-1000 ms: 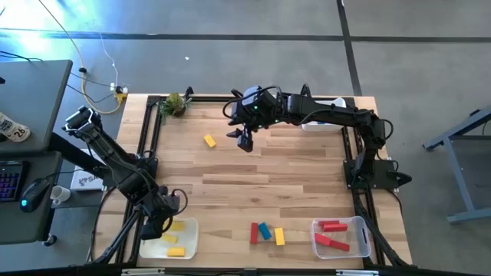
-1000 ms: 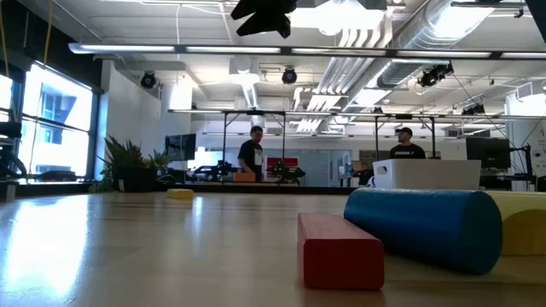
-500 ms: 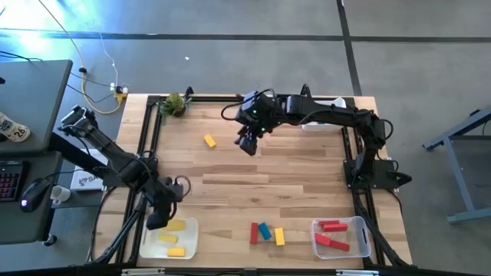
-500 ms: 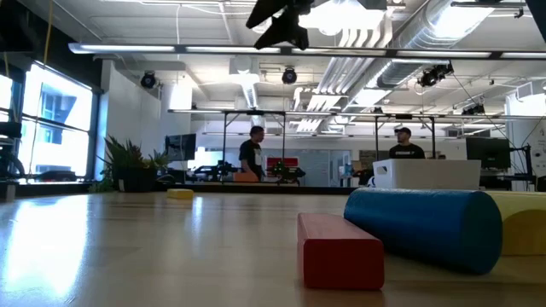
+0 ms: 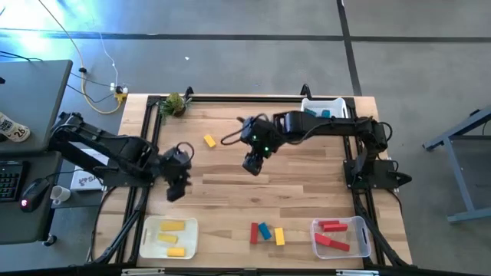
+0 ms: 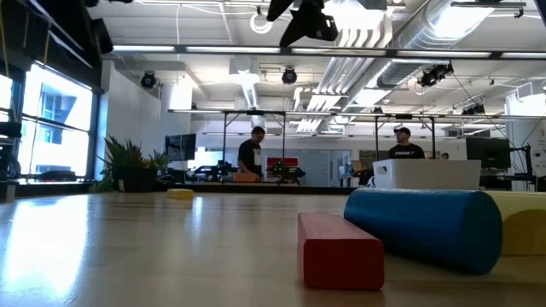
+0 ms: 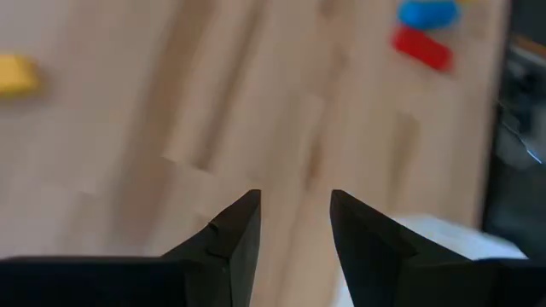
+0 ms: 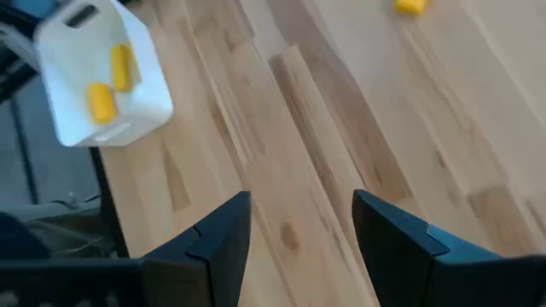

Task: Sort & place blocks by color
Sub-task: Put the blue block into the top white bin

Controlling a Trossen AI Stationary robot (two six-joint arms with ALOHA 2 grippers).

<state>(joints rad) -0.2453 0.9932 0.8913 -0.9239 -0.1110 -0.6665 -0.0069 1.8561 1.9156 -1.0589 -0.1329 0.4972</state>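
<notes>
High view: left pincer [image 5: 175, 192] at centre-left and right pincer [image 5: 252, 164] mid-desk [image 5: 307, 176], loose blocks [image 5: 265, 232] at bottom centre; wrist views: both pincers part-open and empty; blocks look light, rigid, slick, so grip across the narrow flat sides.

- Even, bright daylight falls across the wooden table [image 5: 253, 184] seen from above, with a blue-white glare flaring on the floor at the upper left corner.
- At table height, ceiling lamps and a window at left burn out to white; the near red block [image 6: 339, 250] and blue block [image 6: 423, 227] sit soft, out of focus.
- The left wrist camera smears everything beyond its fingers [image 7: 235, 239] into blur; the right wrist picture is only slightly soft.
</notes>
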